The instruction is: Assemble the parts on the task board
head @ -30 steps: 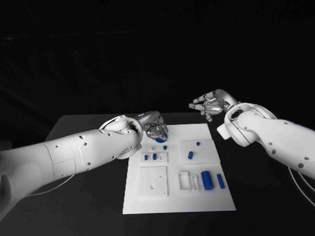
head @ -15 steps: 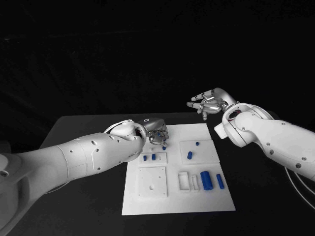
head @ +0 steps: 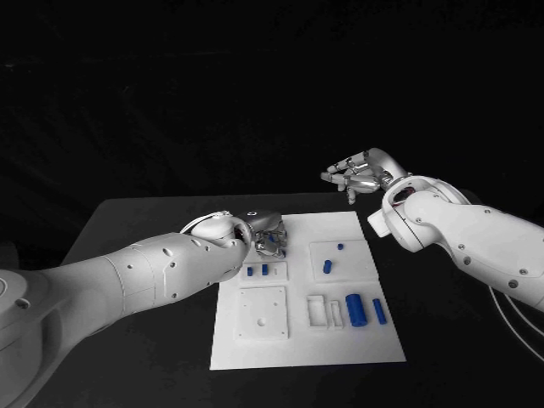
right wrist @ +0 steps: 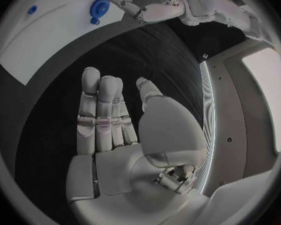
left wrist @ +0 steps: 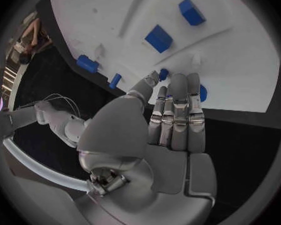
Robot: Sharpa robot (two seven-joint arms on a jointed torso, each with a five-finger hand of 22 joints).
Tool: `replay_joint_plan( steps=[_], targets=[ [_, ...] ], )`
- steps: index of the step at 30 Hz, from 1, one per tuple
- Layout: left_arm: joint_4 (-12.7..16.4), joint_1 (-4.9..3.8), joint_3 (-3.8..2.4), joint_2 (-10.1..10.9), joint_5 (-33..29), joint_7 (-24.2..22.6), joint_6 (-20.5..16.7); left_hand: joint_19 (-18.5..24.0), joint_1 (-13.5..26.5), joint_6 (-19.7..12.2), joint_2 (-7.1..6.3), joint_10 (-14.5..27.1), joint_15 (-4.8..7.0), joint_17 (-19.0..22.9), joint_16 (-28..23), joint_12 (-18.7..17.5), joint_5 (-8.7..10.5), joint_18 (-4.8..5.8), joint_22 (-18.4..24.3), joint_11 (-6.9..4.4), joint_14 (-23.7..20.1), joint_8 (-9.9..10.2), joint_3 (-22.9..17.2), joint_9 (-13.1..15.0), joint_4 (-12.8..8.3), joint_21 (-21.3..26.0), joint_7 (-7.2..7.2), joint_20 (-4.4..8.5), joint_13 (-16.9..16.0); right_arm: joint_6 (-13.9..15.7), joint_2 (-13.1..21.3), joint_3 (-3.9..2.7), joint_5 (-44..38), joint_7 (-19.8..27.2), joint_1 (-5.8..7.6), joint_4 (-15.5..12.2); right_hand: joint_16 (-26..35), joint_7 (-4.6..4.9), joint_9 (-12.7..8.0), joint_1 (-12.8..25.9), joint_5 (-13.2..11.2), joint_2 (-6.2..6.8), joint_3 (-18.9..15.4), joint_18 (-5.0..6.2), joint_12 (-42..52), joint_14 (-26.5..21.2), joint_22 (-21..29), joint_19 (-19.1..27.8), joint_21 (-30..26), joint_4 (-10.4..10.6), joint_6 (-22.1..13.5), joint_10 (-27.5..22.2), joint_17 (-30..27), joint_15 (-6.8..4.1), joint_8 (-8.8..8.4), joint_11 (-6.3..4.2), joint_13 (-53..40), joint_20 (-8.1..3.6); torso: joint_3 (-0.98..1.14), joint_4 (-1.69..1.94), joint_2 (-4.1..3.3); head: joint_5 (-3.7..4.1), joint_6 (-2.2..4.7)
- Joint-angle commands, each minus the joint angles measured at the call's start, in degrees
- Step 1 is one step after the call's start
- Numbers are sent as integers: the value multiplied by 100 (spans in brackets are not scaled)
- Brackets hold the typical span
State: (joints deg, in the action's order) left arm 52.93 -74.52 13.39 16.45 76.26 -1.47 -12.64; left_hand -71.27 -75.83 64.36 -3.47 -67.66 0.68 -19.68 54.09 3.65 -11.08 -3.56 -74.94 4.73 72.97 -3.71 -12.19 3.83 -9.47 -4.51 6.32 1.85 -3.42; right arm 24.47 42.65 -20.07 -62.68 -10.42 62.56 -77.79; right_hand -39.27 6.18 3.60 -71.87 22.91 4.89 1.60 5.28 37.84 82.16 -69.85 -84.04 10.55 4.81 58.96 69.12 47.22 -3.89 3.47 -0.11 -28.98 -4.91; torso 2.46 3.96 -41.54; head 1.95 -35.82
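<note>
The white task board (head: 346, 344) lies in the middle of the table. My left hand (head: 267, 233) hovers low over its far left corner, fingers straight and close together (left wrist: 178, 110), holding nothing. A round blue disc (right wrist: 100, 6) lies on the board just past those fingertips, half hidden behind them (left wrist: 203, 93); a small blue piece (left wrist: 163, 74) sits beside it. Other blue parts stand on the board: a pair (head: 256, 271), two small ones (head: 329, 266), a thick cylinder (head: 357, 311) and a thin one (head: 379, 311). My right hand (head: 355, 175) is raised beyond the far edge, palm (right wrist: 115, 135) flat and empty.
A white square plate (head: 263, 313) with holes and white frame pieces (head: 324, 311) lie on the board's near half. The black table (head: 138, 229) extends to the left of the board. My left forearm (head: 138, 272) runs along the board's left side.
My left hand has turned and settled lower over the blue disc, which it now hides in the head view. My right hand has risen slightly and drifted left.
</note>
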Motion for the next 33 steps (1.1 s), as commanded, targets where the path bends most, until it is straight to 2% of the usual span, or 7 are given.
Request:
replay_joint_plan(
  steps=[1, 4, 5, 7, 19, 25, 33],
  targets=[
    [-24, 14, -4, -29, 90, -27, 154, -46, 30, 26, -36, 32, -3, 8, 51, -32, -10, -97, -118, -5, -15, 7, -24, -3, 17, -39, -22, -13, 6, 46, 2, -3, 6, 79, -1, -20, -19, 0, 3, 7, 17, -26, -2, 59, -29, -40, 3, -126, -9, -20, -30, 29, -10, -1, 14, -2, 4, -3, -2, 5, 2, 9, -10],
    [-49, 26, -4, -41, 88, -46, 137, -45, 33, 27, -24, 31, -3, 12, 61, -31, -46, -96, -119, -6, -21, 8, -37, -4, 27, -43, -23, -11, 5, 45, 3, -3, 6, 78, 0, -26, -29, 0, 2, 11, 21, -27, -8, 58, -17, -44, -3, -133, -23, -17, -24, 22, -25, -2, 11, -1, 30, -5, 1, 4, -1, 19, -4],
    [-63, 34, -4, -47, 88, -54, 133, -38, 25, 32, -7, 24, 1, 16, 59, -31, -229, -98, -124, -8, -33, 7, -68, -4, 26, -48, -20, -6, 6, 45, 3, -3, 6, 78, 0, -28, -29, 0, 2, 11, 21, -27, -8, 58, -17, -44, -3, -133, -23, -17, -24, 22, -25, -2, 11, -1, 30, -5, 1, 4, -1, 19, -4],
    [-97, 49, -4, -61, 87, -71, 124, -31, 19, 55, 16, 5, 7, 20, 73, -32, -358, -104, -137, -13, -31, 5, -134, -2, 18, -74, -21, 3, 7, 46, 2, -3, 6, 78, 0, -31, -29, 0, 2, 11, 21, -27, -8, 58, -17, -44, -3, -133, -23, -17, -24, 22, -25, -2, 11, -1, 30, -5, -2, -2, -1, 24, -9],
    [-187, 122, -5, -112, -3, -168, 53, 108, 47, 98, 51, -45, 25, 45, 191, -34, -329, -127, -134, -33, 24, 8, -388, -4, -4, -532, -28, 22, 8, 31, -4, -3, 16, 74, 1, -33, -40, -2, 2, 14, 19, -30, -14, 58, 2, -43, -11, -141, -31, -11, -19, 26, -36, -3, 11, -3, 44, -6, -3, 7, 5, 24, -37],
    [-190, 129, -5, -120, -28, -136, 89, 151, 46, -195, 32, 6, 14, 59, 183, -35, -321, -138, -132, -15, 6, 21, -429, -25, -10, -596, 0, 11, 9, 18, -10, -3, 19, 78, 1, -28, -42, -7, 4, 8, 17, -41, -9, 58, 6, -44, -13, -141, -35, -14, 7, 24, -39, -4, 16, -6, 48, -6, -4, 6, 5, 24, -45],
    [-169, 132, -5, -125, -55, -134, 199, 164, 65, -345, -33, 133, 0, 70, 190, -34, -238, -153, -121, 12, 20, 17, -424, -26, 6, -624, -13, -10, 12, 12, -16, -3, 19, 73, 1, -26, -47, -6, 1, 11, 19, -39, -14, 57, 13, -46, -18, -144, -39, -18, 1, 23, -43, -5, 9, -6, 55, -8, -5, 5, 2, 24, -52]
  ],
)
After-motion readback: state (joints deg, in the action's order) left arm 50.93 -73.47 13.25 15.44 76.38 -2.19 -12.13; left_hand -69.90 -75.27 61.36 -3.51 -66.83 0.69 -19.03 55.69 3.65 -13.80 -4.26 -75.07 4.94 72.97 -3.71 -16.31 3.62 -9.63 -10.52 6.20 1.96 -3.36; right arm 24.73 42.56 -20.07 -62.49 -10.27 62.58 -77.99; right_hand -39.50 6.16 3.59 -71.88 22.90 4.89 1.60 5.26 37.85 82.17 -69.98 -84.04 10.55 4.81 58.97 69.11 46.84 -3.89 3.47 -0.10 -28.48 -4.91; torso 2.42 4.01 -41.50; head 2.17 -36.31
